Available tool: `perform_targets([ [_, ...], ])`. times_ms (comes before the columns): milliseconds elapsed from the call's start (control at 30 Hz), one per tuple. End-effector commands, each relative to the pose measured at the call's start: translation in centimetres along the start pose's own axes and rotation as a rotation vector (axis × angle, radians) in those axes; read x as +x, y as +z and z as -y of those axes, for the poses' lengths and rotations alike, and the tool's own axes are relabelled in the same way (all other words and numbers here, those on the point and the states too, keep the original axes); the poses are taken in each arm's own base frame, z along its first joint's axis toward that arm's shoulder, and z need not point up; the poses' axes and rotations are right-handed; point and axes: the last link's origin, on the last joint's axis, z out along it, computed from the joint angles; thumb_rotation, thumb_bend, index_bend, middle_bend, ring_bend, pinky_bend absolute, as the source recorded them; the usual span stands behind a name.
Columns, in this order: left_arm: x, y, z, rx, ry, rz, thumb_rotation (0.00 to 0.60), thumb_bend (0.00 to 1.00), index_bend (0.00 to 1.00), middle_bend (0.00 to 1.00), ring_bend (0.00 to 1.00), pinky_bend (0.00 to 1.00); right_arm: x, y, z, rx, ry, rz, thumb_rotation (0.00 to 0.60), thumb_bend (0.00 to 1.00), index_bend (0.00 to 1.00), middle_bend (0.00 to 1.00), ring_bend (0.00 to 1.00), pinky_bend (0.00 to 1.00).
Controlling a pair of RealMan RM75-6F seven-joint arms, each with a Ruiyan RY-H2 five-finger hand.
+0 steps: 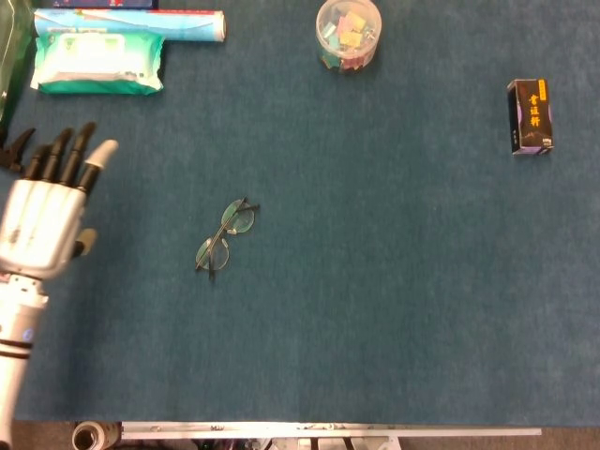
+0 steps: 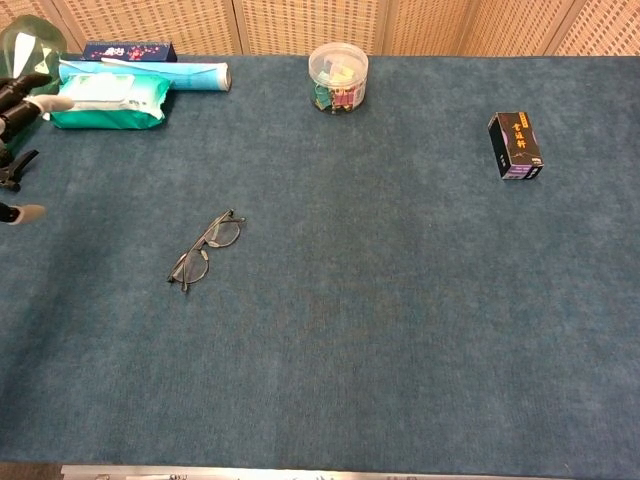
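Left hand [image 1: 42, 211] released, fingers spread, near glasses [image 1: 225, 234], black box [image 1: 530, 116] lettering unreadable

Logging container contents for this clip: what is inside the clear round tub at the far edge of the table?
The clear tub holds small colourful pieces, yellow, pink and green, possibly clips. Its lid and wall blur them, so their kind and number cannot be told.

Thin-rimmed glasses [image 1: 225, 234], folded, flat on blue cloth, lying diagonally.
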Motion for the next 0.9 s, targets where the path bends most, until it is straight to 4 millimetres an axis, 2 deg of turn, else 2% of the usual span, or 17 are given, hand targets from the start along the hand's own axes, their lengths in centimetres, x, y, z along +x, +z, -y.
perform_targets([
  [33,1.2,-1.6,1.9,0.080,0.096,-0.007,0.600,0.03,0.11,0.00,0.00,0.14,-0.6,0.0,0.2,0.008,-0.005,0.022,0.600,0.17,0.51,0.47,0.36,0.60],
  [233,1.7,-3.4,4.1,0.158,0.134,-0.018,0.600,0.03,0.11,0.00,0.00,0.14,-1.4,0.1,0.2,0.012,-0.016,0.056,0.600,0.17,0.51,0.47,0.36,0.60],
  [500,1.0,-5.5,5.7,0.164,0.116,-0.074,0.600,0.03,0.11,0.00,0.00,0.14,-1.6,0.3,0.2,0.013,-0.013,0.056,0.600,0.17,0.51,0.47,0.36,0.60],
  [900,-0.3,-6.7,7.2,0.201,0.060,-0.070,0.600,0.03,0.11,0.00,0.00,0.14,-1.8,0.4,0.3,0.020,-0.011,0.066,0.600,0.17,0.51,0.47,0.36,0.60],
])
